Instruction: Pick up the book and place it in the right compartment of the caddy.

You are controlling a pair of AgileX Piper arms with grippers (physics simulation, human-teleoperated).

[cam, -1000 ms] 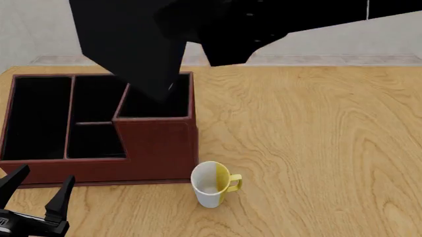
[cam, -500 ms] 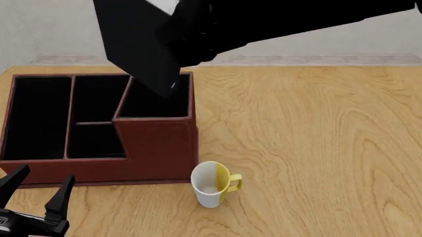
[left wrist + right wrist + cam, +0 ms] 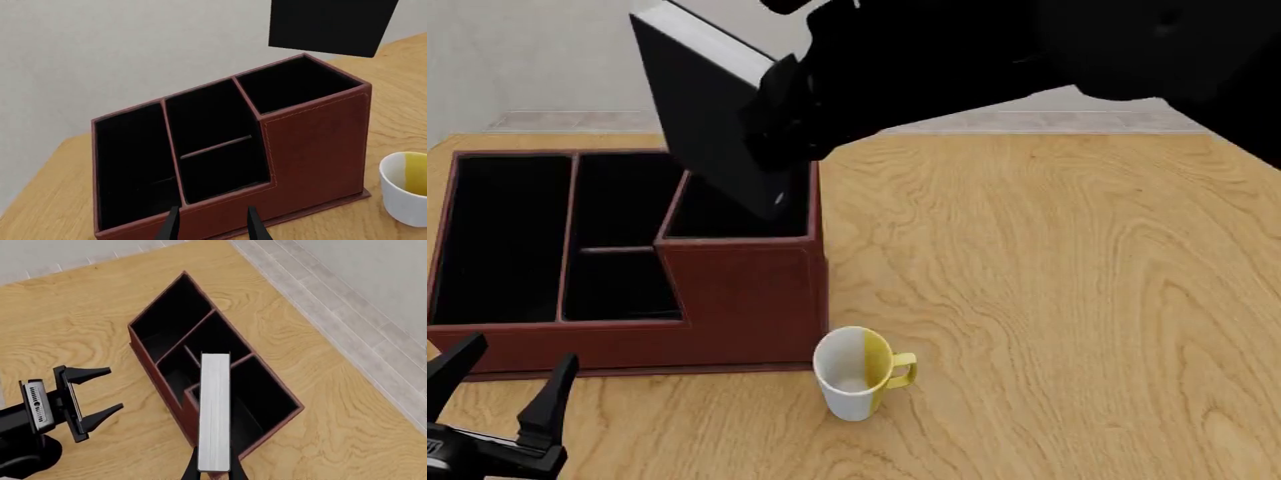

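A smooth, pale wood-grain table (image 3: 1068,300) carries the caddy (image 3: 747,300), a boxy reddish-brown organizer with a leather-like skin, faint stitching along its edges and matte black lining. Its long narrow section lies at the front view's left, two small sections sit in the middle, and the right compartment (image 3: 741,215) rises above them with higher walls and a slanted dividing wall. The book (image 3: 714,120), a thin flat rectangle with a plain black cover and a strip of white page edges, hangs tilted in the air directly over the right compartment; its lowest corner looks level with or just inside the rim in the front view, while the left wrist view shows it clear above the opening. The right gripper (image 3: 213,471) is clamped on the book, its thin dark fingers pressed to either cover at the near end of the white page block. The left gripper (image 3: 510,385) sits low at the table's near left corner, just in front of the caddy's front wall, its wedge-shaped black fingers spread wide and holding nothing. A glossy mug (image 3: 857,372), half white and half yellow with a yellow handle, stands upright near the caddy's front right corner.
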